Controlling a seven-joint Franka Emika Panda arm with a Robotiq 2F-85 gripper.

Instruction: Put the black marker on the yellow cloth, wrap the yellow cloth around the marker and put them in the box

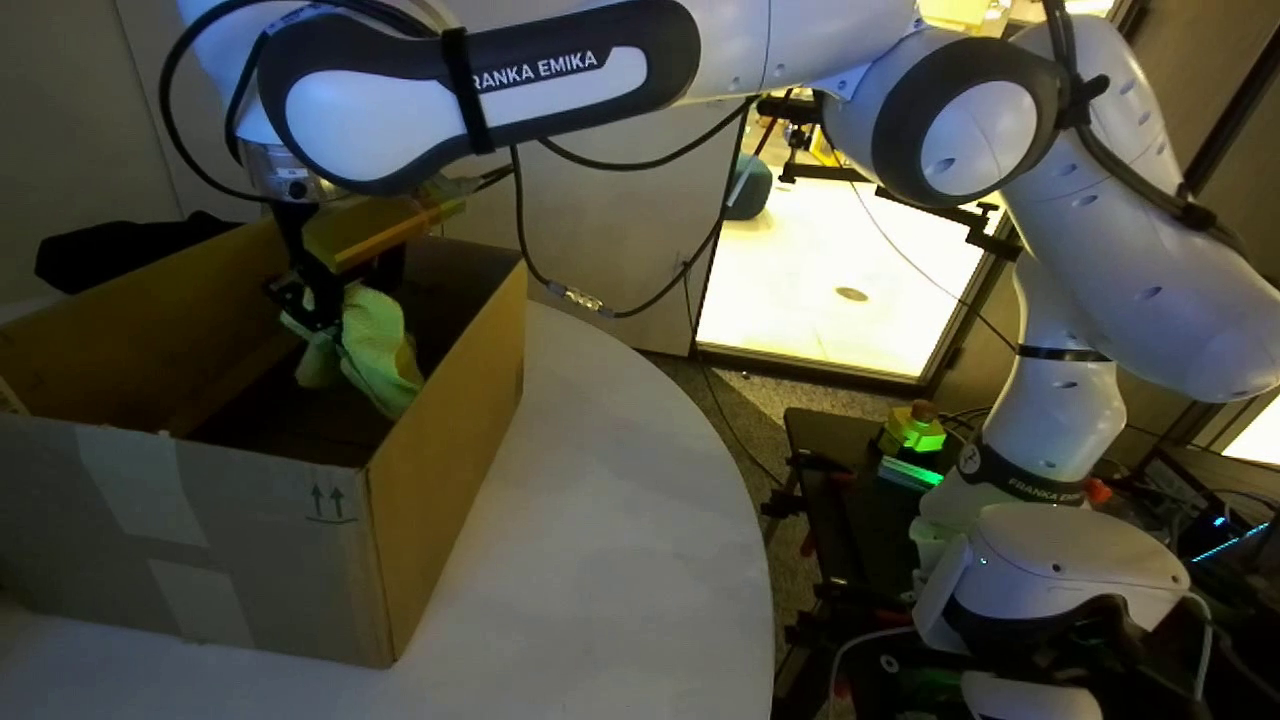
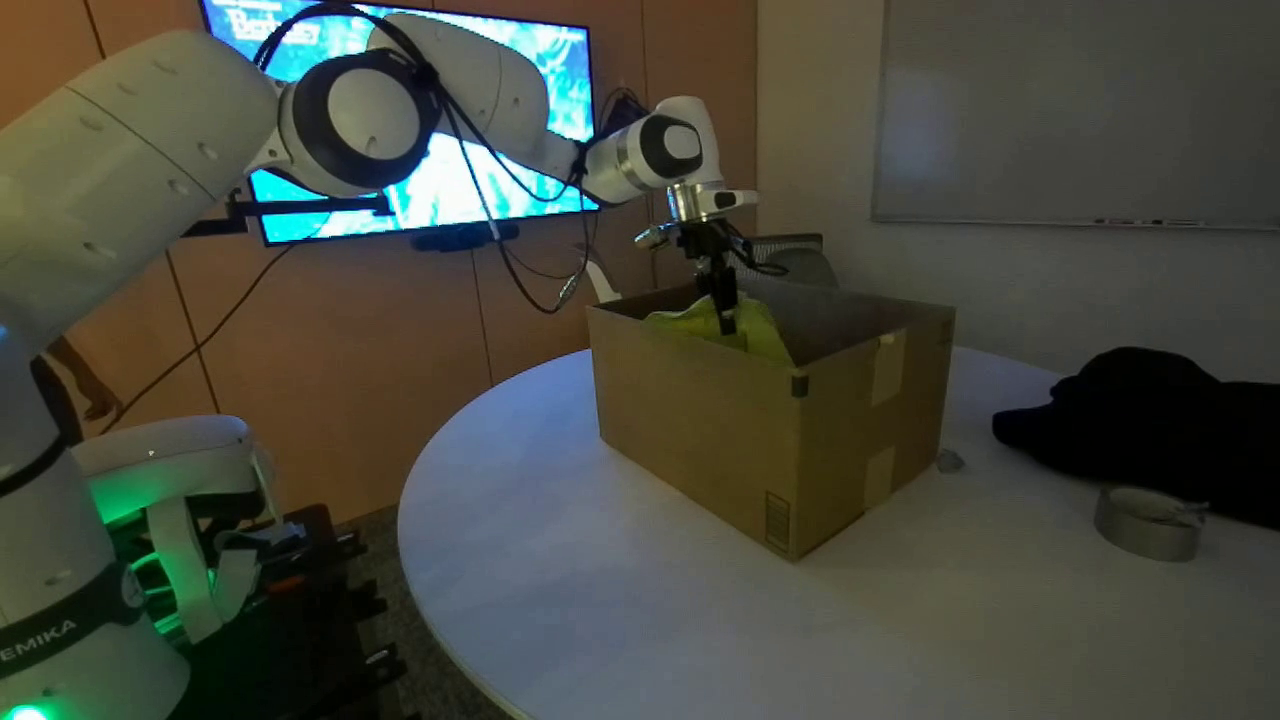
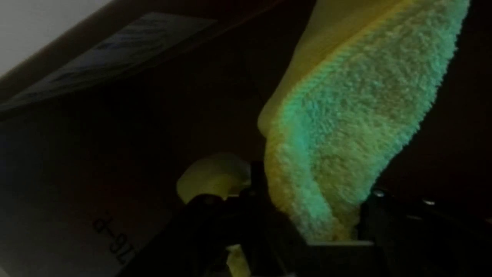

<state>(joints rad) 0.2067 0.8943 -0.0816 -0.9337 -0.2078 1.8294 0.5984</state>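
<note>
One yellow cloth [image 3: 353,123] fills a big part of the wrist view, hanging in soft folds. Its narrow part passes between the fingers [image 3: 259,200] of the gripper [image 2: 725,320], and they are opening. Whether the folds contain the marker, I cannot tell. Around the cloth stand the walls of the cardboard box [image 2: 690,430]: in both exterior views the cloth is inside this box, near one wall; if it touches the bottom is not clear to me. The gripper points downward in the uncovered top of the box. Under the box is a white table [image 2: 600,600] with a rounded edge. On it, in an exterior view, lie a grey roll of tape [image 2: 1148,537] and, near it, some black fabric [image 2: 1150,410]. Farther away, a lit screen [image 2: 435,190] and a whiteboard [image 2: 1080,110] are on the walls of the room.
</note>
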